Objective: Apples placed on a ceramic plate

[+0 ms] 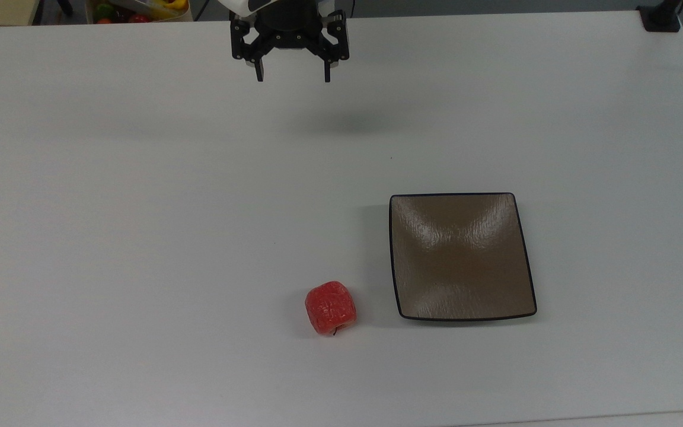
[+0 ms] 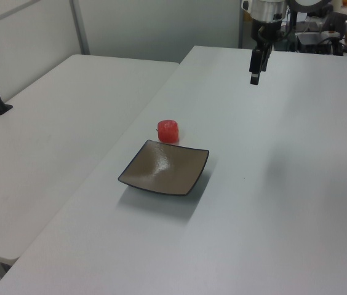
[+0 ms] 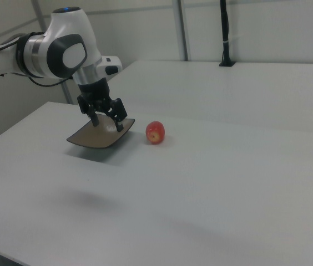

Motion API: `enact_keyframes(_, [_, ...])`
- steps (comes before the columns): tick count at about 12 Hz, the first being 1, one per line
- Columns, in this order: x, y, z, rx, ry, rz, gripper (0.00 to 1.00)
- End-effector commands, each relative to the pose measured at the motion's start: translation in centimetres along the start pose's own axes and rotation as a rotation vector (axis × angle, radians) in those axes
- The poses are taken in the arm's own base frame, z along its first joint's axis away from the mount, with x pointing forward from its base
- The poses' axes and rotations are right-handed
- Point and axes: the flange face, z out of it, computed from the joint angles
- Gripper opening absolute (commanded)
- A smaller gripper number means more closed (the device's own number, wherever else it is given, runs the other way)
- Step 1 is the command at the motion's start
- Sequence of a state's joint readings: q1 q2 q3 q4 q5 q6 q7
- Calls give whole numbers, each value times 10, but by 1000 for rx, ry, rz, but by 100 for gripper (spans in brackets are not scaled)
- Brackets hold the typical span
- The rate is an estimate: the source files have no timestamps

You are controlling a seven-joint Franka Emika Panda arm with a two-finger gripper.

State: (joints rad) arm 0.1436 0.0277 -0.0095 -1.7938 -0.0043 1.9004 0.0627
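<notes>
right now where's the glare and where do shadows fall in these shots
Top view: pale glare streaks cross the ceramic plate, and a soft shadow lies on the table below the open gripper. Left view: a highlight marks the plate's centre. Right view: the apple shows a small bright spot.

A single robot arm with rounded white shells and dark grey joint bands reaches in from the right view's left edge, bending at a large rounded joint and turning downward into a short silver wrist. At the wrist's end hangs a black two-finger gripper [image 1: 293, 77], pointing straight down and held up in the air with nothing between its fingers. The two slim black fingers [image 1: 261, 73] stand spread wide apart, parallel to each other. In the top view the gripper sits at the top edge, near the middle; in the left view the gripper [image 2: 255, 77] hangs at the upper right.
</notes>
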Motion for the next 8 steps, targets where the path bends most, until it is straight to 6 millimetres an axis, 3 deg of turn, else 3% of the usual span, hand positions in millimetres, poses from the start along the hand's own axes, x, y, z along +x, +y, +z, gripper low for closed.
enact_keyframes(1, [5, -1, 7, 15, 35, -17, 100])
enact_keyframes(4, [38, -14, 21, 18, 198, -38, 100])
enact_keyframes(8, [88, -44, 71, -42, 318, -191, 100])
